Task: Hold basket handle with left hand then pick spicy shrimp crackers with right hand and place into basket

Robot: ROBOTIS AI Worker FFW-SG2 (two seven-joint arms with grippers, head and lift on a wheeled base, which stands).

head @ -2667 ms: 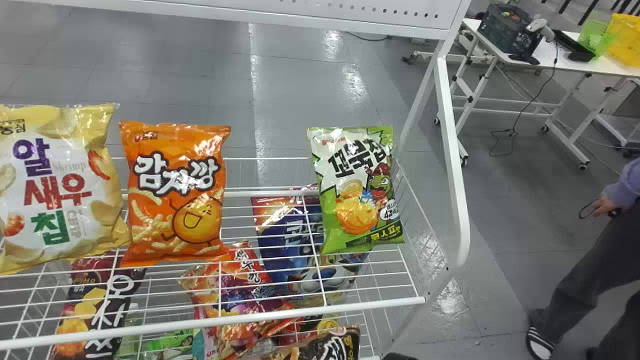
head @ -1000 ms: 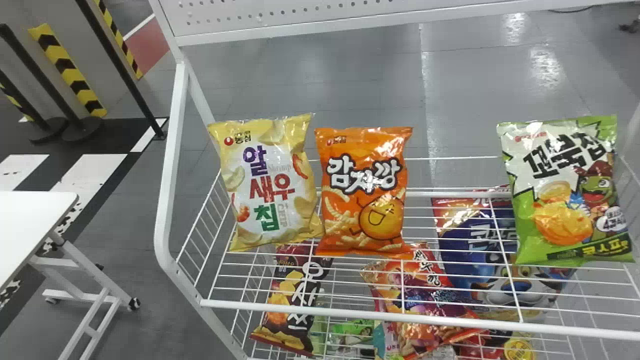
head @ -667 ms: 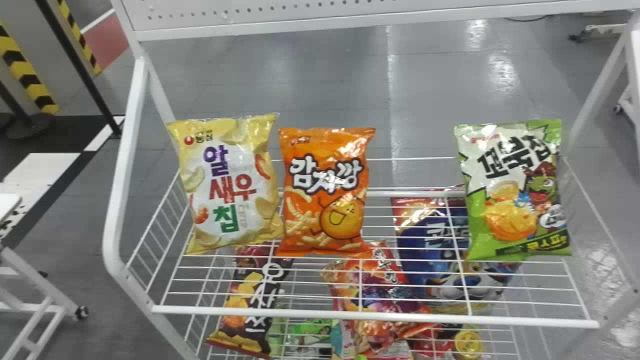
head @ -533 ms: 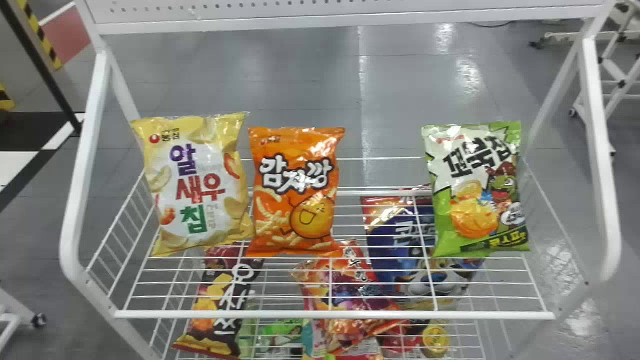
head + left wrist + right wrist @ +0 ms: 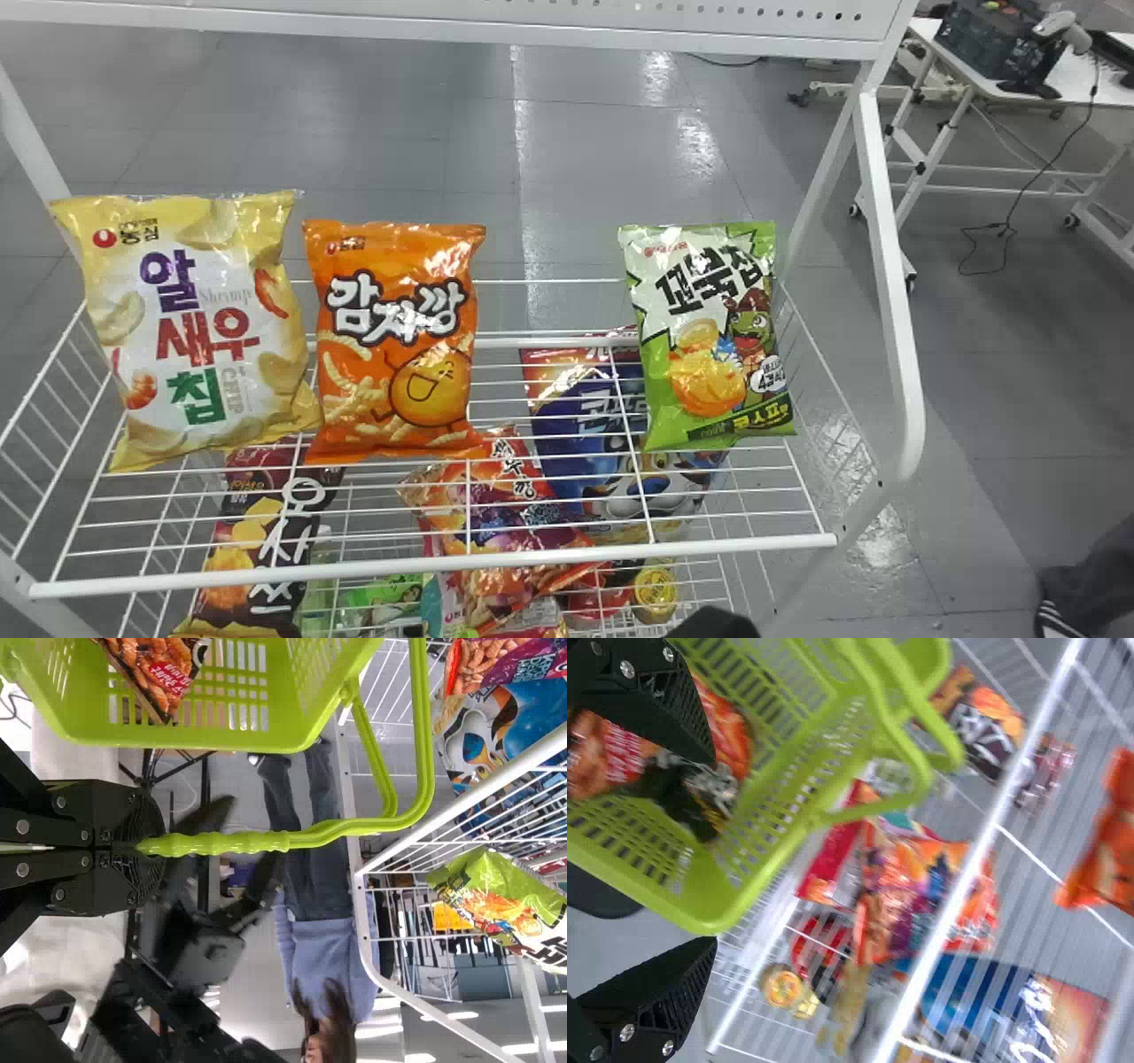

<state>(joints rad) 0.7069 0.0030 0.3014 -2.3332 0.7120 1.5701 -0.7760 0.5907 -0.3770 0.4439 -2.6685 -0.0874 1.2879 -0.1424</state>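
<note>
The left fingers (image 5: 133, 822) are clamped on the green basket handle (image 5: 230, 843); the right fingers (image 5: 714, 623) stand wide apart.

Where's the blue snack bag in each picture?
Head view: blue snack bag, under the upper shelf, partly behind the green bag.
Left wrist view: blue snack bag, beside the red-purple bag.
Right wrist view: blue snack bag, beside the red-purple bag.
Shared landmark: white front rail.

The left claw (image 5: 140, 848) is black, ridged, with round silver screws (image 5: 22, 827).
</note>
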